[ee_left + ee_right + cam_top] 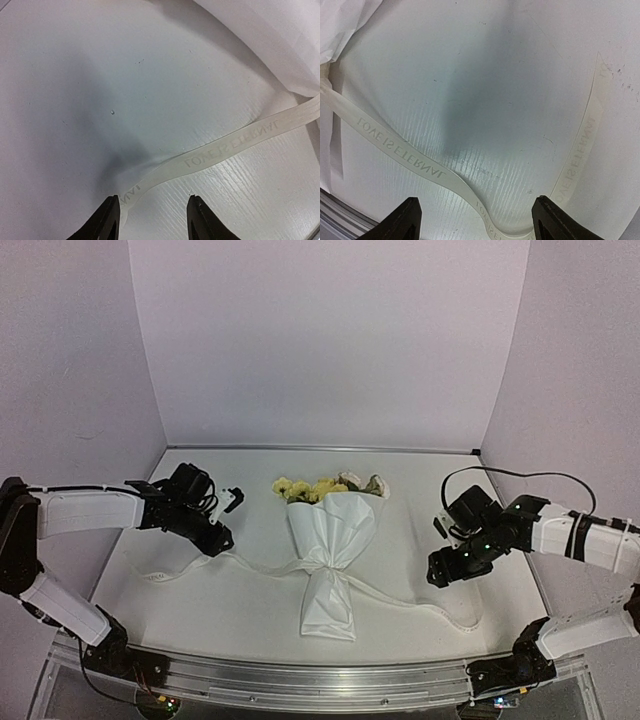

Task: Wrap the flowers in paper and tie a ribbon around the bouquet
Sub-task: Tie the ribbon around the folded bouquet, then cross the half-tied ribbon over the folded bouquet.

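White table (420, 540), tapered crinkly bouquet (330, 540), flat lettered ribbon (225, 147), left pincer (153, 200), right pincer (476, 201) both spread

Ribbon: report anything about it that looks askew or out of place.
The ribbon cinches the bouquet at its waist, but both tails sprawl loose and wavy across the table; no bow shows. Nothing looks damaged.

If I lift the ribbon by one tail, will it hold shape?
Likely floppy: the ribbon lies in loose curves on the table. It looks thin and smooth, so it may slip from a light pinch. It is tied round the bouquet, so a hard pull would probably drag that.
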Controlling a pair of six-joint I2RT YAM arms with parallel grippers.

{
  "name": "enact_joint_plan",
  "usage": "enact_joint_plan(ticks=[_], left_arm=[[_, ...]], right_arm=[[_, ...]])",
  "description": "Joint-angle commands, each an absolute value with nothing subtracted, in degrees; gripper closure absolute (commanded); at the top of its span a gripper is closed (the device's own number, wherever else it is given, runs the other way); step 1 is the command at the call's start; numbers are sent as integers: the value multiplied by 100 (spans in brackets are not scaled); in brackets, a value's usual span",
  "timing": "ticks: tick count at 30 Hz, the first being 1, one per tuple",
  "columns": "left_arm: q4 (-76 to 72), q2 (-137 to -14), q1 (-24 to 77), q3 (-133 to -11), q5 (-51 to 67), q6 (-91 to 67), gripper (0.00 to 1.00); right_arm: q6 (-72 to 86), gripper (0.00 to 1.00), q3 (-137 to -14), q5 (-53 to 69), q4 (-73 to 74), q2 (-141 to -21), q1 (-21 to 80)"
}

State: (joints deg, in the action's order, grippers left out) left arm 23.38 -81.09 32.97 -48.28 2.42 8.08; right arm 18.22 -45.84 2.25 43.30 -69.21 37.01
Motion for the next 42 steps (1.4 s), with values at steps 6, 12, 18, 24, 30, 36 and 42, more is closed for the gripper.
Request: enact_joint_plan(ticks=[6, 12, 18, 24, 30, 36, 42], left_arm=[[1638, -8811, 3406, -4660, -371, 1721, 54], [1504, -9104, 3402, -4640, -576, 1847, 56], [1472, -9248, 3410, -4626, -581, 1904, 61], [1547, -9249, 3421, -4709, -304, 1938, 67], [1491, -9384, 3428, -4690, -372, 1979, 65], [1487, -9538, 3431, -4862, -351, 1935, 94], [1185, -8777, 3704, -4877, -250, 1527, 100]], right_arm=[[1937, 22, -4342, 339, 4014, -6786, 3625], [2037, 23, -4294, 441, 3840, -6901, 3603], [2059, 23, -4214, 460, 3735, -6891, 3557], [2128, 24, -4144, 470, 3666, -6882, 3531], [2193, 24, -4109, 467, 3621, -6865, 3513], [2247, 25, -4137, 502, 3612, -6873, 3498], [2286, 26, -4187, 484, 3620, -6877, 3496]])
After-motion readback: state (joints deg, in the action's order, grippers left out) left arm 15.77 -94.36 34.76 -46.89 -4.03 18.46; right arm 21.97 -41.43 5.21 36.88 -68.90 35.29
